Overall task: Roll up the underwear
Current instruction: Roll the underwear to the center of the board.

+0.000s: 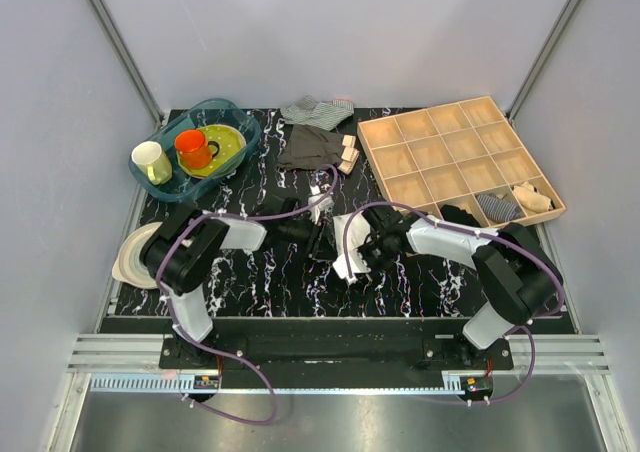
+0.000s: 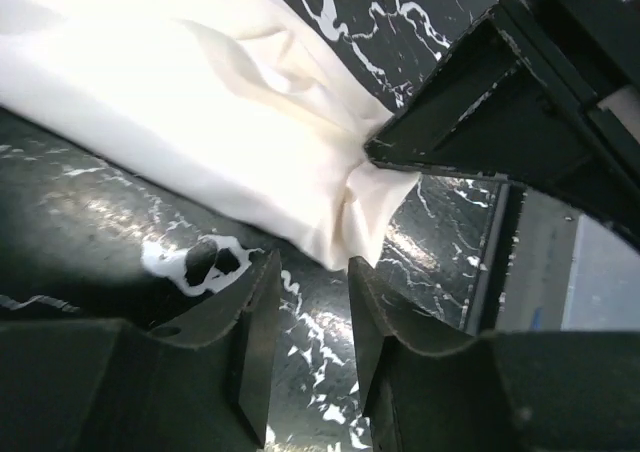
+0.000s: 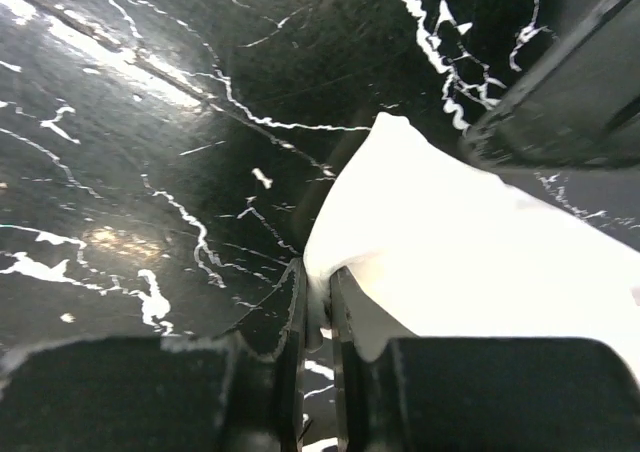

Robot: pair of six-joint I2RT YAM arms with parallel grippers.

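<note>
The underwear (image 1: 349, 262) is a small white cloth on the black marbled table between my two grippers. In the left wrist view it (image 2: 200, 122) spreads from the upper left, with a bunched corner just ahead of my fingers. My left gripper (image 2: 313, 267) is open and empty, its tips just short of that corner; from above it (image 1: 318, 234) sits left of the cloth. My right gripper (image 3: 318, 272) is shut on the cloth's edge (image 3: 450, 242). It also shows in the top view (image 1: 363, 252) and in the left wrist view (image 2: 500, 102).
A wooden compartment tray (image 1: 364, 142) stands at the back right with rolled cloths (image 1: 497, 207) in its near cells. A dark grey garment (image 1: 310, 147) and a striped cloth (image 1: 315, 109) lie at the back. A blue basin (image 1: 236, 110) with cups is back left, a white plate (image 1: 130, 257) at left.
</note>
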